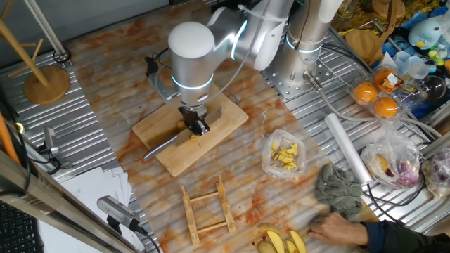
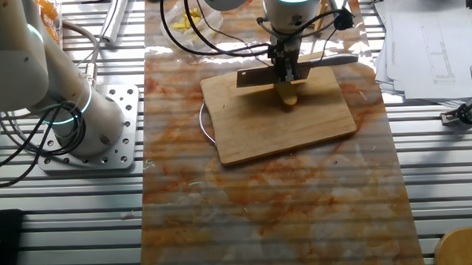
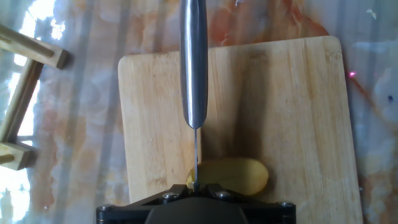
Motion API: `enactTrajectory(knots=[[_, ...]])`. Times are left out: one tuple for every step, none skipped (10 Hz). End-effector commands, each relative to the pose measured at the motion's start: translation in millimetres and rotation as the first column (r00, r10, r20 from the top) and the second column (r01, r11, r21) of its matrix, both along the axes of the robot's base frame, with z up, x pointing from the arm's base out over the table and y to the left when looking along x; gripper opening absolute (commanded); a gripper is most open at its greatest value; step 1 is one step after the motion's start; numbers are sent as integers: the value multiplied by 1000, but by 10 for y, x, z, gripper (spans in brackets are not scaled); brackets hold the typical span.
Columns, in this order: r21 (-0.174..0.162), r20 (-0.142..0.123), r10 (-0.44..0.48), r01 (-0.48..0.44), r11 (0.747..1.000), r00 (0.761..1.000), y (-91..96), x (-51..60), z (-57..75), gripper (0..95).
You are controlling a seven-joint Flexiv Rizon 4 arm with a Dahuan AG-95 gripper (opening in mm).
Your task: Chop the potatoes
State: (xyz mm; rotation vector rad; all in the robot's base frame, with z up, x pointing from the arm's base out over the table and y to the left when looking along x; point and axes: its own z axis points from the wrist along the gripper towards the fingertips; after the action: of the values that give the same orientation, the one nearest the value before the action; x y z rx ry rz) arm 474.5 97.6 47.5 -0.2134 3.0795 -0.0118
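Gripper [image 1: 197, 127] low over wooden cutting board [image 1: 225, 130], fingers closed on a knife [image 1: 169, 143]; grip itself mostly hidden behind wrist body, but knife clearly carried by it. In other fixed view, gripper [image 2: 285, 69] clamped on knife [image 2: 297, 67], flat blade to 1 side, steel handle sticking out the other way twd table edge. Hand view: knife [image 3: 193, 62] seen edge-on, handle running straight away from cam, thin blade edge dropping onto potato [image 3: 233, 175]. Potato [image 2: 288, 99] pale yellow, oval, a cut wedge, lying on board [image 2: 299, 130] directly under blade, nr board's middle; blade touching its top towards 1 end. From 1st fixed view, potato [image 1: 191, 133] largely hidden by gripper, only a yellow sliver showing. Board [image 3: 298, 112] flat on marbled orange mat [image 1: 126, 91]. Elsewhere: clear bag of yellow chunks [image 1: 285, 154] well apart from board, wooden rack [image 1: 207, 207] nr front, person's hand [image 1: 337, 226] at table edge beside grey cloth [image 1: 341, 190].
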Motion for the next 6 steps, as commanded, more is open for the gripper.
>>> enactTrajectory(knots=[[-4, -3, 10, -10, 1000, 1000, -10, 17, -416, 0], [11, -3, 9, -9, 1000, 1000, -11, 17, -408, 0], [12, -3, 10, -10, 1000, 1000, -14, 16, -387, 0], [19, -2, 10, -10, 1000, 1000, -22, 12, -306, 0], [27, -2, 7, -7, 1000, 1000, -27, 7, -240, 0], [26, -1, 13, -13, 1000, 1000, -29, 1, -188, 0]])
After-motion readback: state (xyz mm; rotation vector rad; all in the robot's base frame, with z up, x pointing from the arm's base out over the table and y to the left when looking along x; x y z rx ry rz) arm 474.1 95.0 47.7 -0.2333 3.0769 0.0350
